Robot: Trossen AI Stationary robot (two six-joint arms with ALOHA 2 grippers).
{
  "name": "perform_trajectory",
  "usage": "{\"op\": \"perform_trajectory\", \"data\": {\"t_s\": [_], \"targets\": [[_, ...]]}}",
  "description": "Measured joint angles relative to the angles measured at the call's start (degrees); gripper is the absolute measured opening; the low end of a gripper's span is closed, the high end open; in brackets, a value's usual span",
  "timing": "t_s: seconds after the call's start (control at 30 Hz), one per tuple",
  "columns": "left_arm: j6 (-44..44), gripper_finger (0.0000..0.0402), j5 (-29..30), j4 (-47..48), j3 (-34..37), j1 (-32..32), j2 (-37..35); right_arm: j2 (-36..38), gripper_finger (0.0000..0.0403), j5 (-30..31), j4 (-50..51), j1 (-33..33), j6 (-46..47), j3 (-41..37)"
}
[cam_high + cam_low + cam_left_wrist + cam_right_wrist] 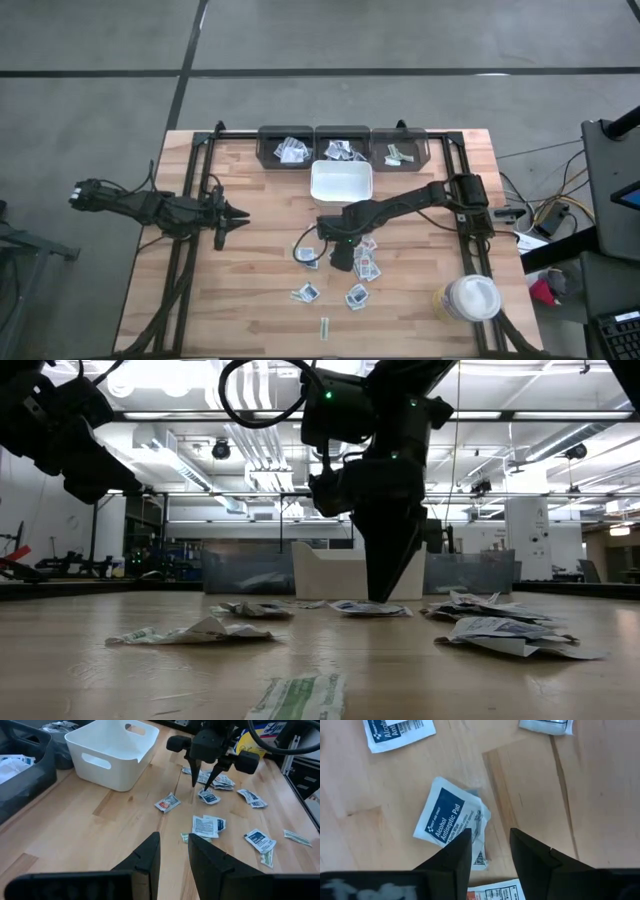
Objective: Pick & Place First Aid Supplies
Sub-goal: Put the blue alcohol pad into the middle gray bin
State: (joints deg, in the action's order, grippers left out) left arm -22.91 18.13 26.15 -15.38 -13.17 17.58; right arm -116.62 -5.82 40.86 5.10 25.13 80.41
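The left gripper point(236, 215) hung over bare bench point(260, 300), its 2 fingers point(145, 857) parted and empty. The right gripper point(343, 262) pointed down over the scattered first aid supplies point(358, 295), fingers point(455, 857) apart above an alcohol pad packet point(452, 822), gripping nothing.

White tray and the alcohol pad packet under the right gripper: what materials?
White tray: likely moulded plastic, smooth matte walls with cut-out handle slots. Alcohol pad packet: probably coated paper or foil laminate, creased and crinkled with printed blue label. Right gripper hovers open just above it.
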Motion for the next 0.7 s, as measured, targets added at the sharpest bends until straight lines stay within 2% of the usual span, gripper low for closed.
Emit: {"op": "perform_trajectory", "data": {"t_s": [0.3, 0.7], "targets": [[0.0, 0.0094, 0.0, 0.0, 0.0, 0.0, 0.0, 0.0, 0.0118, 1.4, -2.3, 0.2, 1.1, -2.1], [0.0, 0.0094, 0.0, 0.2, 0.1, 0.0, 0.0, 0.1, 0.0029, 3.2, -2.1, 0.3, 2.4, -2.4]]}}
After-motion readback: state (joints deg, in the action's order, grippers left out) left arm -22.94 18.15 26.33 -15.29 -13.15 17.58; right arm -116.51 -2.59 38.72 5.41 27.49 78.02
